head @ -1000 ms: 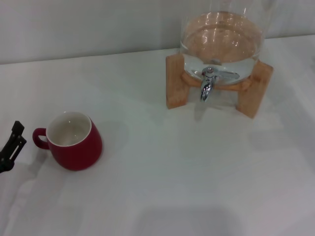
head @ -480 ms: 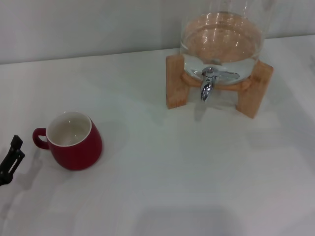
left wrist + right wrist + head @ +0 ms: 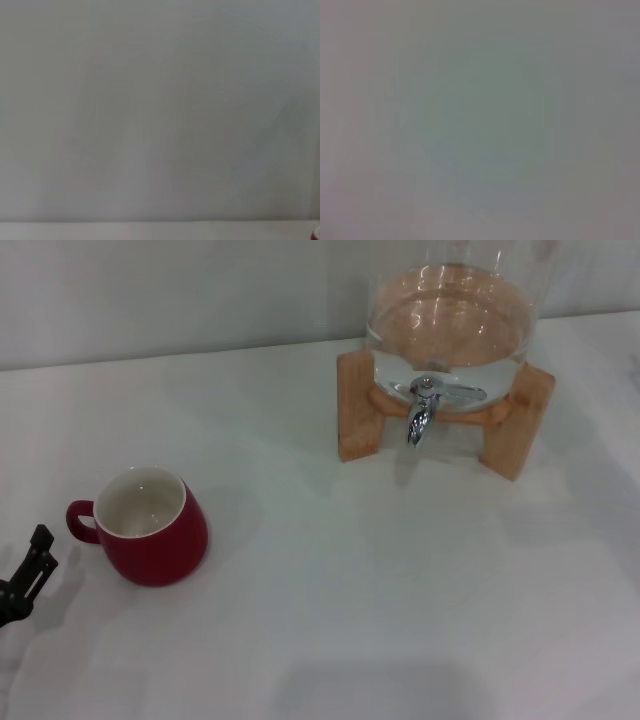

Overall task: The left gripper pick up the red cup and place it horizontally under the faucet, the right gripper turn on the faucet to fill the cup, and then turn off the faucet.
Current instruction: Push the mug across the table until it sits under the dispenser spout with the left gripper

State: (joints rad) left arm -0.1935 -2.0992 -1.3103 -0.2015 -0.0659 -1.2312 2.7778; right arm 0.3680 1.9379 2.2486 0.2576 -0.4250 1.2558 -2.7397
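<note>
Mostly, you see little of the arms: only a black tip of the left gripper (image 3: 28, 570) pokes in at the head view's left edge, near the red cup (image 3: 148, 526) but apart from it, and you cannot tell how its jaws stand. Both wrist views give you only blank grey. You get no sight of the right gripper. Your cup stands upright on the white bench (image 3: 350, 600), dark red, white inside, its loop handle toward the left gripper. Well apart from it, the chrome faucet (image 3: 422, 410) points down from a glass water jar (image 3: 450, 320), cut off above, on its wooden stand (image 3: 520, 425).
</note>
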